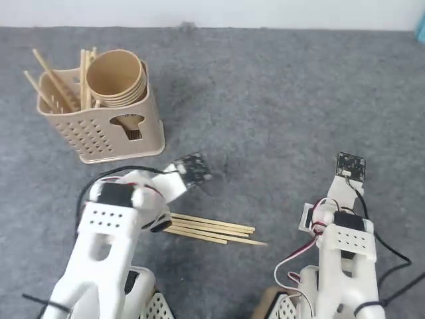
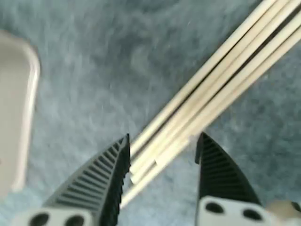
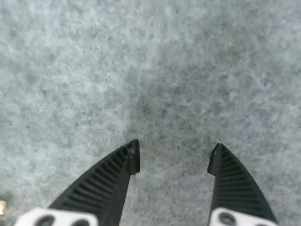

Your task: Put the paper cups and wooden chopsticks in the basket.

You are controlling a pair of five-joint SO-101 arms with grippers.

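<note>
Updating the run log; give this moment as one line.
left gripper open around loose chopsticks | right gripper open, empty | paper cups in basket

You have the basket (image 1: 99, 133) at the far left of the table (image 1: 285, 100). The paper cups (image 1: 116, 76) are nested in its right compartment and the upright chopsticks (image 1: 56, 86) stand in its left. In front of it, between the two arms, the loose chopsticks (image 1: 212, 230) lie on the table. The left gripper (image 2: 162, 150) straddles their end, perhaps touching them. The right gripper (image 3: 174, 157) is down at the table well to their right.
</note>
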